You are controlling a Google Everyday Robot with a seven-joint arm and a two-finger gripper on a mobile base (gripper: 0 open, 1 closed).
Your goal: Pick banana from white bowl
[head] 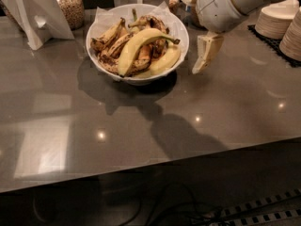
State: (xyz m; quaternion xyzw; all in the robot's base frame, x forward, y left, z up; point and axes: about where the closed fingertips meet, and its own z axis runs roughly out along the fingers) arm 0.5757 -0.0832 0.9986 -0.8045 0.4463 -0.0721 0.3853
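The white bowl (pixel 140 79), lined with white paper, stands at the back middle of the grey table. The banana (pixel 136 47), long, curved and bright yellow, lies on top of the pile inside with its dark stem tip pointing right. A paler, shorter banana (pixel 165 62) lies below it to the right, and small brown-spotted bananas (pixel 109 37) fill the left side. My gripper (pixel 205 53) hangs just right of the bowl's rim, pointing down and left, well above the table. It holds nothing.
A glass jar of nuts (pixel 70 6) and a white folded card stand (pixel 35 14) are at the back left. Stacks of plates (pixel 278 20) sit on a black mat at the back right. The table's front edge (pixel 155 160) runs across the lower part of the view.
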